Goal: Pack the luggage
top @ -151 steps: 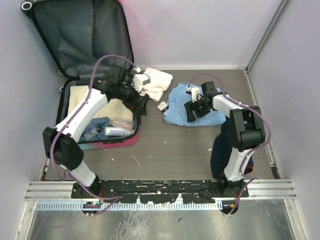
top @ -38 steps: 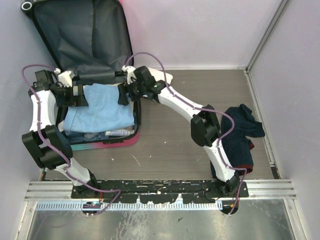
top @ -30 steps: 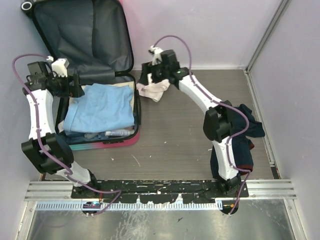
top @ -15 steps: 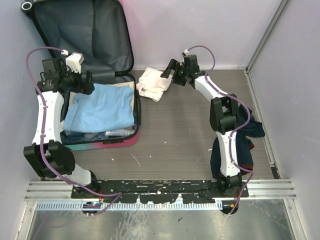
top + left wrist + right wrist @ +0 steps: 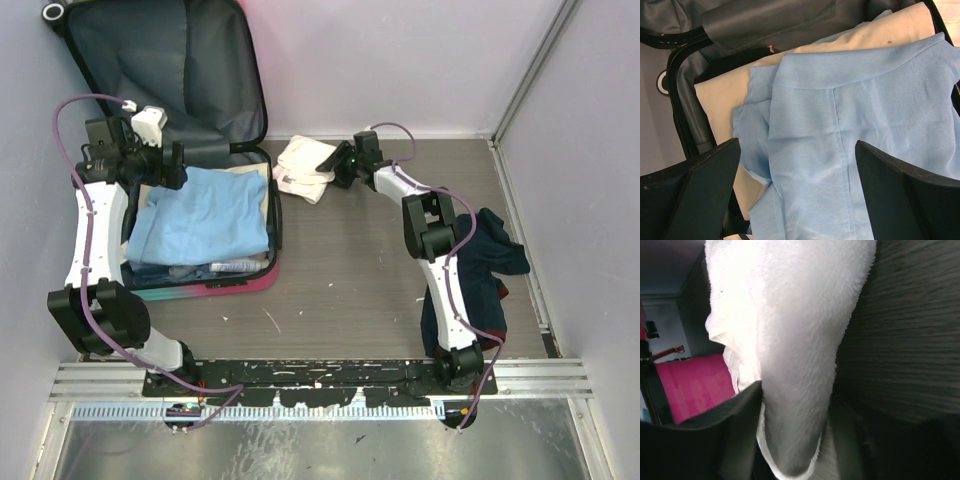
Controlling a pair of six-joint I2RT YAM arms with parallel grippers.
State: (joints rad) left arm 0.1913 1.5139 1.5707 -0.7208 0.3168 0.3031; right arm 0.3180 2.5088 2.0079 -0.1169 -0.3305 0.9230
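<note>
Two jaws at the back of the table

The luggage [image 5: 240,285] lies open in the far left corner, lid against the wall. My left gripper [image 5: 170,167] hangs wide open over the blue shirt [image 5: 205,215] inside, holding nothing. My right gripper [image 5: 335,165] has the white towel [image 5: 300,165] between its fingers; I cannot tell if it pinches. The grey table [image 5: 340,270] stretches to the dark clothes [image 5: 490,255] near the right wall.
</note>
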